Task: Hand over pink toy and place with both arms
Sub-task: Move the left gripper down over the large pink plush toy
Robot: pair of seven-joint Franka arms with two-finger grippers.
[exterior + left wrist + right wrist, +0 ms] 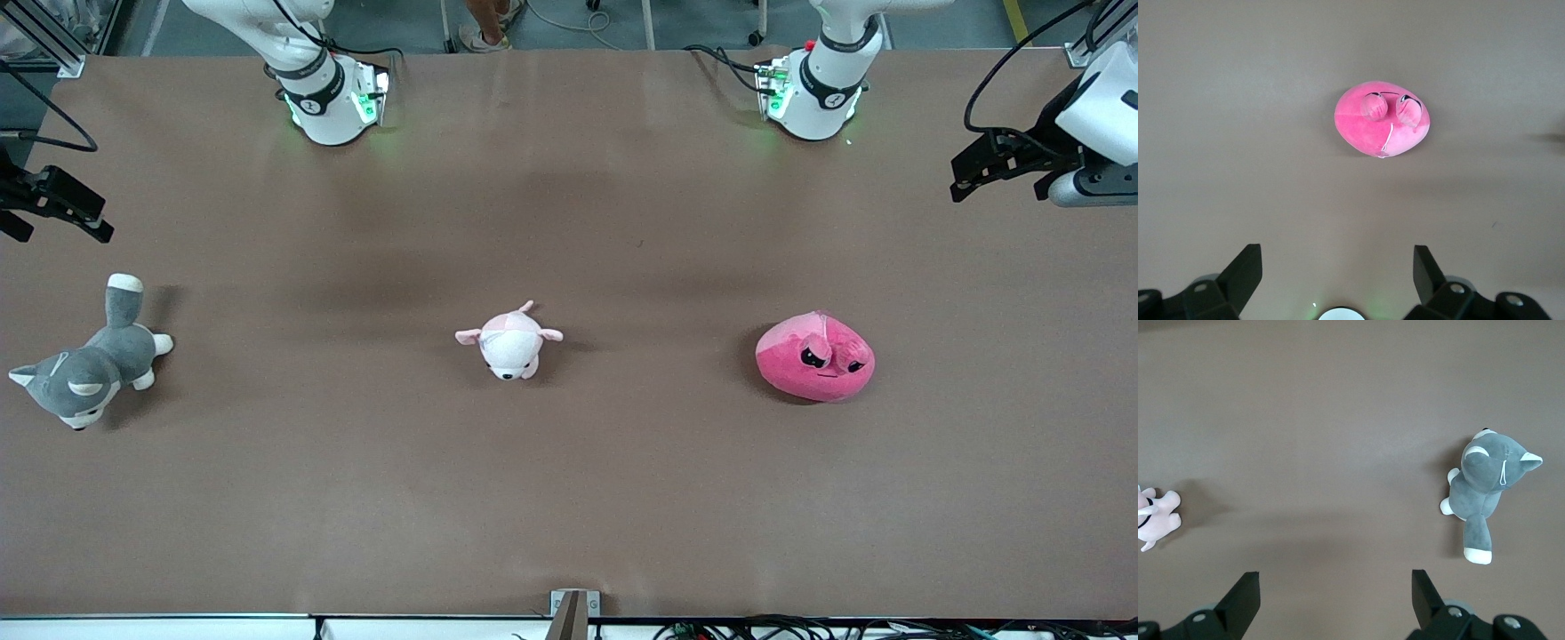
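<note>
The pink toy [815,357], a round hot-pink plush with black angry eyes, lies on the brown table [622,498] toward the left arm's end. It also shows in the left wrist view [1381,119], well ahead of the fingers. My left gripper [991,169] hangs open and empty above the table's edge at the left arm's end; in its wrist view [1338,257] the jaws stand wide apart. My right gripper [53,209] hangs open and empty above the table's edge at the right arm's end, with wide jaws in its wrist view [1336,581].
A small pale pink-and-white plush [508,342] lies at the table's middle; its edge shows in the right wrist view [1155,517]. A grey-and-white husky plush [89,360] lies at the right arm's end, also in the right wrist view [1485,487]. The arm bases [329,98] [813,89] stand farthest from the camera.
</note>
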